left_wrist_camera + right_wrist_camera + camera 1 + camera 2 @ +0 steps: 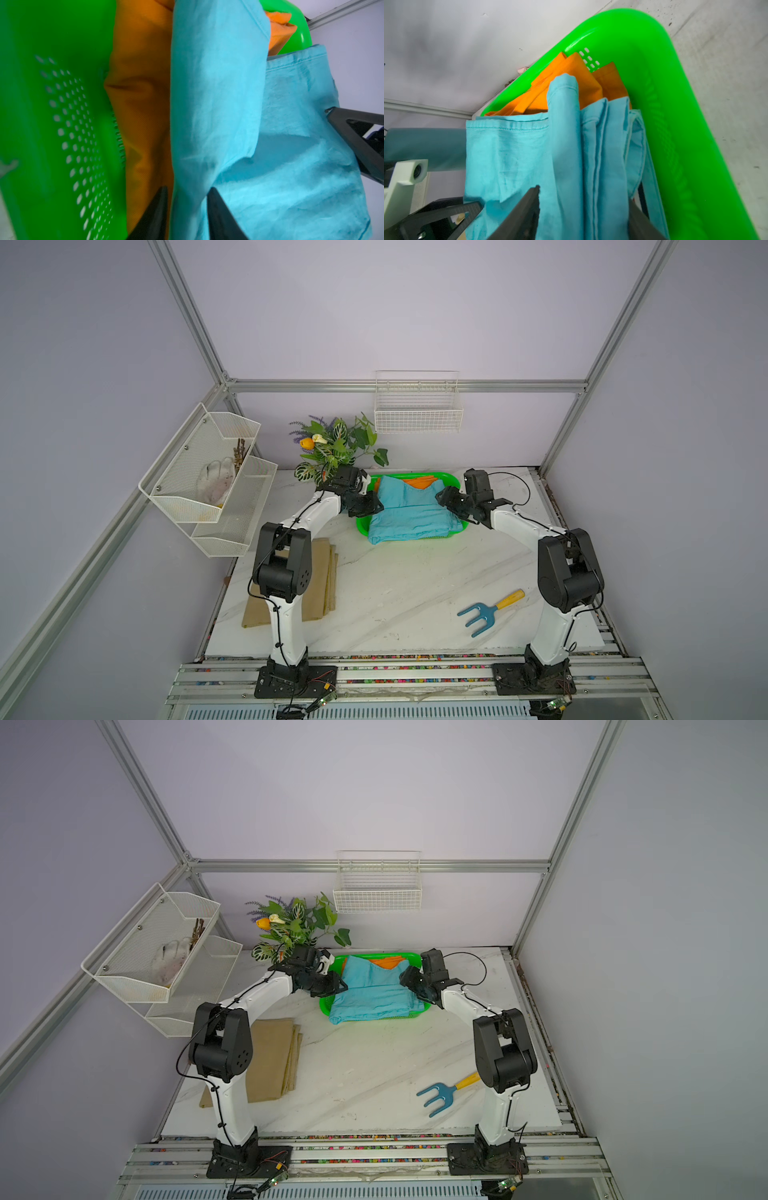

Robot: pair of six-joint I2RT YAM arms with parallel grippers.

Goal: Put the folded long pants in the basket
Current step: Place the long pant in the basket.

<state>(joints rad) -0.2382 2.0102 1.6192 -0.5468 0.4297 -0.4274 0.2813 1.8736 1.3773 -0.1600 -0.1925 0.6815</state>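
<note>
nearest, well behind the left pincer [370, 506] and beside that arm's base, the tan pants [320, 585] lie flat on the table [395, 593], not yet in the basket [361, 526]. a garden fork [486, 612] lies well behind the right pincer [442, 497]. further out, the two pincers sit at the basket's short ends. between them the light blue pants [409, 512] are spread over the orange pants [419, 481] and spill over the basket's near rim. in the wrist views the left pincer [187, 189] and the right pincer [584, 193] each have jaws parted around a fold of blue cloth. the cloth looks loose rather than pinched, so i judge both open. this is light, limp cloth: it sags, its layers slide, and nothing can break. the tan bundle likely wants both pincers, one at each short end, with a finger slid under the whole stack at the folded edge so no layer peels off.
</note>
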